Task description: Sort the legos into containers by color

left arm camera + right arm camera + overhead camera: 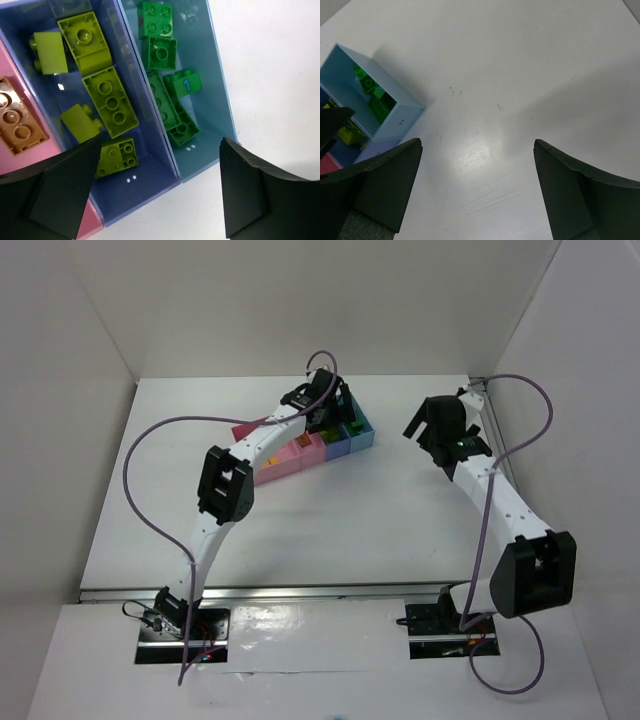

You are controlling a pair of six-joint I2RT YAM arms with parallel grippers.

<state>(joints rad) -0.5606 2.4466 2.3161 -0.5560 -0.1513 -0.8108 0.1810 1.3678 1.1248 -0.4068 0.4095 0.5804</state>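
Two arms are reaching over a white table (400, 510) in the overhead view. The left gripper (322, 412) is hanging above the row of containers (300, 452), its arm hiding part of them; the right gripper (432, 432) is sitting well apart. From the left wrist, spread, empty fingers (55, 200) are framing lime green legos (107, 100) in the darker blue bin (145, 185), dark green legos (162, 52) in the light blue bin (210, 135) and a brown brick (17, 125) in a pink bin (30, 159). From the right wrist, parted fingers (375, 190) are holding nothing above the tabletop, the light blue bin off to their left.
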